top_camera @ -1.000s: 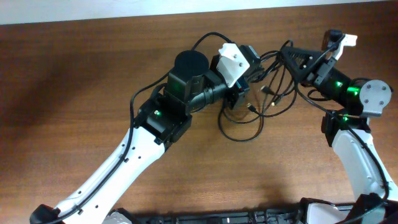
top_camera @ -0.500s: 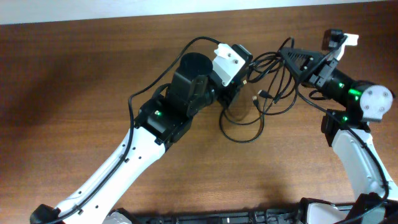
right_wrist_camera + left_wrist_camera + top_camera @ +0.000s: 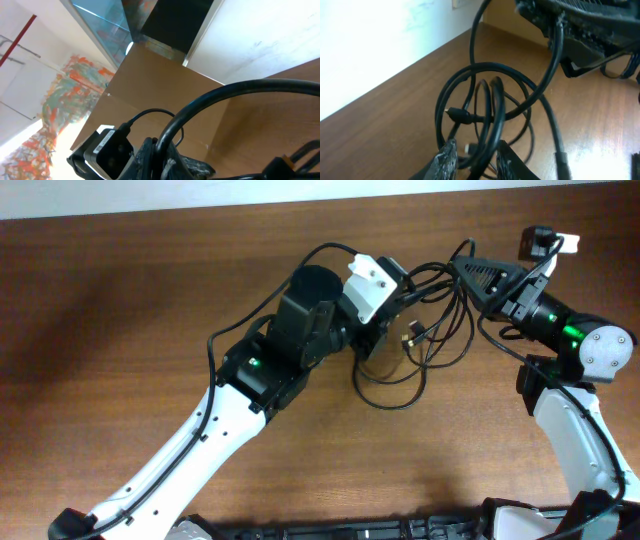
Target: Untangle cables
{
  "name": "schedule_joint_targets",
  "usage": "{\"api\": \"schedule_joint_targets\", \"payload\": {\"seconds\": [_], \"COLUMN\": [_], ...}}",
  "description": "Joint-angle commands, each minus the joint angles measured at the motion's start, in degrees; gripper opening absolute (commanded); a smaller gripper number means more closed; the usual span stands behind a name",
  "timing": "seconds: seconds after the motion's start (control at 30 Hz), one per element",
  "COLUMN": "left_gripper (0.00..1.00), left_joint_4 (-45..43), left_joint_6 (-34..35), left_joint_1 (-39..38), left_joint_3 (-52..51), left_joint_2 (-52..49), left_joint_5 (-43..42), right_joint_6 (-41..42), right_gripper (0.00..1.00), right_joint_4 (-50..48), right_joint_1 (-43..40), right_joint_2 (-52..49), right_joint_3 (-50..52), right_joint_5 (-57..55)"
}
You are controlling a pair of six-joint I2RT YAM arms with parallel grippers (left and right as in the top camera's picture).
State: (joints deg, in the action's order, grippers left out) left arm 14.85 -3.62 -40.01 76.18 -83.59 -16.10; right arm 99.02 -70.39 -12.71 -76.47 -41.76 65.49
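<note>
**What you can't make out in the tangle**

From overhead, the white camera mount [image 3: 368, 283] hides the left gripper [image 3: 476, 161] fingertips, and the cables [image 3: 494, 112] vanish beneath it. The plug [image 3: 412, 332] is too small for you to name its type. In your left wrist view the bottom edge crops both fingers [image 3: 447, 159] to stubs, and the top edge cuts off the right gripper [image 3: 459, 265]. In your right wrist view one strand blurs near the lens and the frame bottom cuts the fingers off.
</note>
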Motion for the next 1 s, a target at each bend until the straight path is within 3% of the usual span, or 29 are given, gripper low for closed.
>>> {"api": "schedule_joint_targets", "payload": {"seconds": [0.0,0.2,0.4,0.63,0.67,0.8,0.97], "left_gripper": [0.28,0.31,0.22,0.20,0.19,0.19,0.21], "left_joint_4": [0.7,1.4,1.4,2.1,2.4,3.0,3.8], "left_joint_6": [-2.5,-2.4,-2.4,-2.2,-2.2,-2.0,-0.6], "left_joint_1": [-0.1,0.0,0.2,0.2,0.2,0.2,1.1], "left_joint_3": [0.0,-0.1,-0.1,-0.1,-0.1,-0.1,-0.1], "left_joint_2": [-0.1,-1.2,-2.1,-2.1,-2.1,-2.1,-2.1], "left_joint_5": [1.3,11.9,12.0,11.9,11.8,11.9,11.9], "right_joint_6": [0.5,0.5,0.5,-1.3,-3.4,-11.2,-24.9], "right_gripper": [0.04,0.04,0.04,0.06,0.30,0.60,0.67], "right_joint_4": [-0.6,-0.6,-0.6,-0.4,1.3,11.1,30.9], "right_joint_1": [0.0,0.0,0.0,0.0,-0.1,-0.1,-0.1], "right_joint_2": [0.2,0.2,0.2,0.2,0.2,0.2,0.2], "right_joint_3": [-0.6,-0.6,-0.6,-0.6,-0.6,-0.6,-0.6], "right_joint_5": [0.1,1.0,2.5,2.4,2.5,3.4,3.0]}}
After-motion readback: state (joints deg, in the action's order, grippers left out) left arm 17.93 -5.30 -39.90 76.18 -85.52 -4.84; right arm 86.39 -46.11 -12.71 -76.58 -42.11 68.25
